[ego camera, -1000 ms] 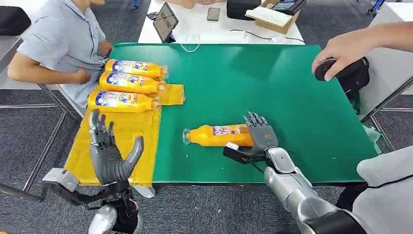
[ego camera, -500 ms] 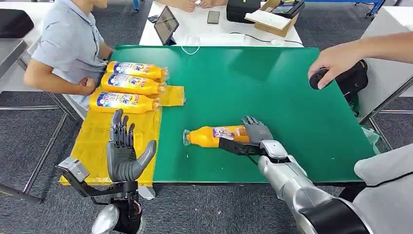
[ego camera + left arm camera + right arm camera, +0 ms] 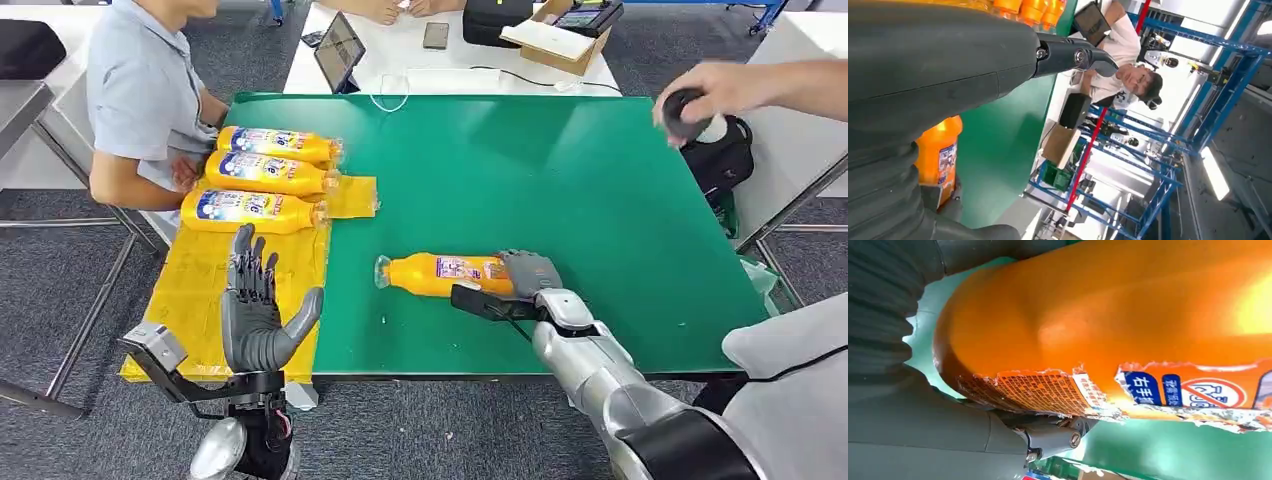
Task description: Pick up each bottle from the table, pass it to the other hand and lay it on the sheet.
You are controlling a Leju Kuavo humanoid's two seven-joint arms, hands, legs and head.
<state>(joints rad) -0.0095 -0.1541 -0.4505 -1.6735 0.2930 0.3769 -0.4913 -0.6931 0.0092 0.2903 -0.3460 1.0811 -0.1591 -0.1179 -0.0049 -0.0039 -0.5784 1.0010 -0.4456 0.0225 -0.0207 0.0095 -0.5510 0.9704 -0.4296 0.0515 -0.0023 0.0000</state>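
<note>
Right hand closes on the fourth bottle while the left hand waits open

Over the last second the right hand (image 3: 528,275) has wrapped its fingers round the base end of the orange bottle (image 3: 440,274), thumb below and fingers over the top, and the bottle has slid a little up the green table (image 3: 560,160) but lies on its side, not clearly lifted; the close right wrist view shows the bottle (image 3: 1108,325) pressed against the palm. The left hand (image 3: 255,310) has drawn in toward the table and stands upright over the yellow sheet (image 3: 200,290), fingers spread and holding nothing. Three bottles (image 3: 262,178) already lie in a row on the sheet, so this looks like the grasp before the lift and handover, with a person's hand (image 3: 715,92) hovering at the far right edge
</note>
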